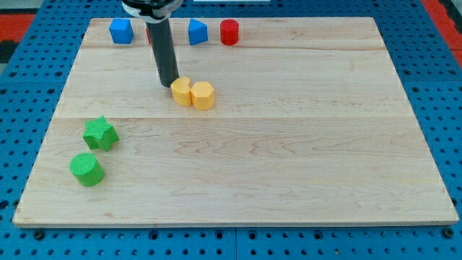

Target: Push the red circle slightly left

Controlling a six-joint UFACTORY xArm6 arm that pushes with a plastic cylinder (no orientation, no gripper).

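The red circle block (229, 32) stands near the view's top edge of the wooden board (289, 159), right of centre-left. My tip (170, 84) rests on the board just left of two yellow blocks, touching or almost touching the nearer one (181, 91); the other yellow block (203, 95) sits against its right side. The tip is well below and to the left of the red circle. A blue block (197, 32) sits just left of the red circle. The rod hides part of another block, reddish at its edge (149, 34).
A blue block (121, 30) sits at the top left. A green star (99, 133) and a green circle (87, 169) lie at the lower left. A blue pegboard (440, 87) surrounds the board.
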